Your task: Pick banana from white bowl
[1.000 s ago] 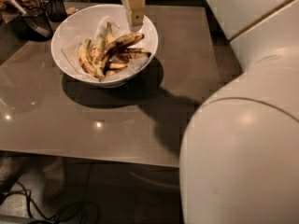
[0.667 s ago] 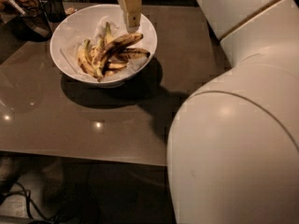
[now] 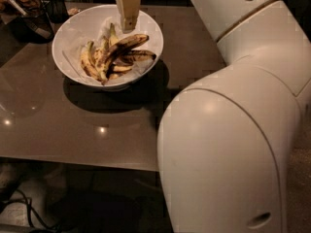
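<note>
The white bowl (image 3: 73,30) stands on the dark table at the upper left and holds several overripe bananas. The longest one, the banana (image 3: 124,44), is mostly dark brown-black and lies slantwise on top of the heap, its right end near the bowl's far right side. My gripper (image 3: 129,27) hangs at a slant over the far part of the bowl, just above the banana's upper right end. It holds nothing that I can see. Shorter, yellower bananas (image 3: 91,64) lie to the left of the banana.
My white arm (image 3: 228,130) fills the right half of the view. A dark glass container (image 3: 34,16) stands at the table's far left behind the bowl. The table's front edge (image 3: 77,163) runs across below, with cables on the floor at lower left.
My gripper has shifted a little to the left over the bowl. My arm's elbow has swung left and fills more of the view. The bowl and bananas have not moved.
</note>
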You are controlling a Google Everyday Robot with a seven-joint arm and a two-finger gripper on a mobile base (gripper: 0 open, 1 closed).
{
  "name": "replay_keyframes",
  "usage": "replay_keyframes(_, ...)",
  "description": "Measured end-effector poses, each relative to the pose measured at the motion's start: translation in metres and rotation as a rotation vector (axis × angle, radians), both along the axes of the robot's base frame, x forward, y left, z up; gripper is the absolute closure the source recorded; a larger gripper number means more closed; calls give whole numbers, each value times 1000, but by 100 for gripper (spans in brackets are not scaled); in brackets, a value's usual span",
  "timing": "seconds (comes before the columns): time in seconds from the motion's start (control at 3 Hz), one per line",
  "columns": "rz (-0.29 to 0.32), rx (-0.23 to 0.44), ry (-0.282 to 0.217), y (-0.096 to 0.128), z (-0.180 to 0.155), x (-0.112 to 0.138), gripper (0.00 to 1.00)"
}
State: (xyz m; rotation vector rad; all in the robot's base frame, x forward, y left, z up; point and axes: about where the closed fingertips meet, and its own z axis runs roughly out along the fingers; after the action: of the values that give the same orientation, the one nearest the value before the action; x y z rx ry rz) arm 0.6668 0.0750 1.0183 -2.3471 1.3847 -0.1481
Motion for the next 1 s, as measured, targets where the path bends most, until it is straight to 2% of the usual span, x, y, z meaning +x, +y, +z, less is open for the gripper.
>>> replay_keyframes(1.0,51,-44,28,20,-22,6,34)
